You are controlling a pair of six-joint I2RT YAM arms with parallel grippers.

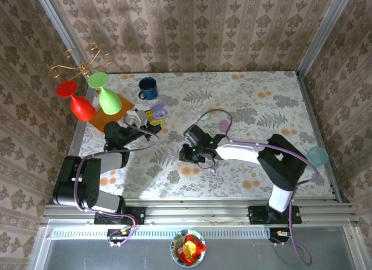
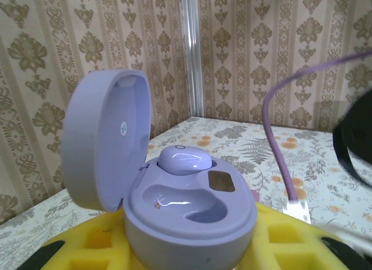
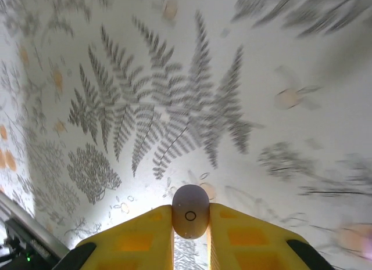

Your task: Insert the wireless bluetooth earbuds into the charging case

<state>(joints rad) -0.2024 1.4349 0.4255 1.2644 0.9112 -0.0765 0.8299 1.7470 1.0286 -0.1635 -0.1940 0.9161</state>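
Robotics test cell, not a living room: a left arm (image 1: pixel 87 177) and a right arm (image 1: pixel 244 153) stand bolted to an aluminium rail (image 1: pixel 197 209) along the near edge of a fern-print tabletop (image 1: pixel 273 107). Wallpapered panels (image 1: pixel 192 32) set in bare metal posts (image 1: pixel 318 40) box it in on 3 sides, and purple cables (image 1: pixel 215 111) loop off the machines.

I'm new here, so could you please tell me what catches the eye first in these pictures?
The open purple case, clamped in the left gripper, with one bud seated and one slot empty. The right gripper pinches a second bud, with the fern-patterned table beyond.
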